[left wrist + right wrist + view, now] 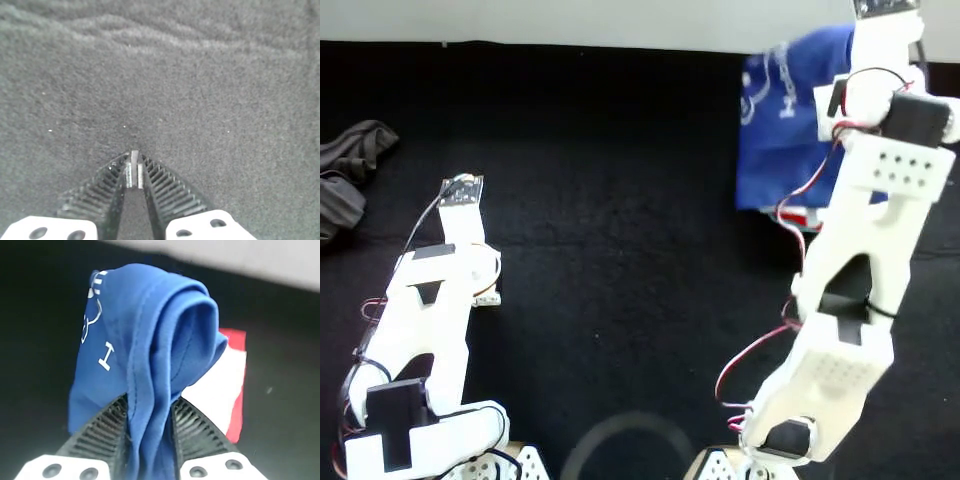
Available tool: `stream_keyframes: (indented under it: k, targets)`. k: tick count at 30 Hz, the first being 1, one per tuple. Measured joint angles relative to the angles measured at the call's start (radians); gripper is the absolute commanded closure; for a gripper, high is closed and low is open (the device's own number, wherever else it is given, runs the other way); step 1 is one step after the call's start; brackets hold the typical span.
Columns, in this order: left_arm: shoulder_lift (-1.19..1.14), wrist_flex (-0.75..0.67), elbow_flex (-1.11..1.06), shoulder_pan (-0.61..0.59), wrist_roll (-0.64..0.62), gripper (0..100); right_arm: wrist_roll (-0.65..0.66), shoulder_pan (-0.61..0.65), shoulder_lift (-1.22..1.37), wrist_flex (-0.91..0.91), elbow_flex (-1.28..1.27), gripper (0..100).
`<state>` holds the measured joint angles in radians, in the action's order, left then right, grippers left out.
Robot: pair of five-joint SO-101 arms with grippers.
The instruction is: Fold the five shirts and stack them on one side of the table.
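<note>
A blue shirt with white print hangs at the far right of the table, lifted off the black cloth. My right gripper is shut on a bunched fold of the blue shirt. Under it lies a folded red and white shirt, also seen as a red edge in the high view. A crumpled dark grey shirt lies at the far left edge. My left gripper is shut with nothing in it, low over the bare black cloth at the left.
The black table cloth spreads across the middle between the two arms. The table's far edge meets a pale wall. The right arm stands tall over the right side.
</note>
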<state>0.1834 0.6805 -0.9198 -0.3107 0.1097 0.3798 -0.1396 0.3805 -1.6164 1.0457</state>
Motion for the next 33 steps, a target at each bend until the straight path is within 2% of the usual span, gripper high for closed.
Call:
stream_keyframes:
  k: [12, 17, 25, 33]
  targets:
    - [0.0, 0.0, 0.0, 0.0, 0.0, 99, 0.017, -0.037, 0.244, 0.121, 0.017, 99.3]
    - [0.0, 0.0, 0.0, 0.0, 0.0, 99, 0.089, -0.109, 0.315, 0.204, 0.017, 99.3]
    - [0.0, 0.0, 0.0, 0.0, 0.0, 99, 0.103, -0.242, 0.405, 0.376, 0.017, 99.3]
    - [0.0, 0.0, 0.0, 0.0, 0.0, 99, 0.109, -0.262, 0.485, 0.422, 0.018, 99.3]
